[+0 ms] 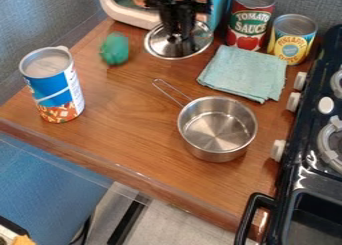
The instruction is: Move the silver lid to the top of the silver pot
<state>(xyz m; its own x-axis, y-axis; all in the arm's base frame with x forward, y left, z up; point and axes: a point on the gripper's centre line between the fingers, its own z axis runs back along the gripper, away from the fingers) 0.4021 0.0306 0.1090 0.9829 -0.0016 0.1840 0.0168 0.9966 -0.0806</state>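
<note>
Here's the wooden counter (120, 139), black stove (300, 175) along its right; silver pot (217, 131) right of middle, uncovered, handle pointing far-left. And at the far side, the black hand (179, 39) over the silver lid (160, 45): spread or pinching, can't tell! Green object (115, 49) just left.

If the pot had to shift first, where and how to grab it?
I'd pinch the wire handle near mid-length, straight from above, closing across it: the pot sits upright and the narrow loop juts out from its rim, toward the upper left, beside the cloth.
</note>
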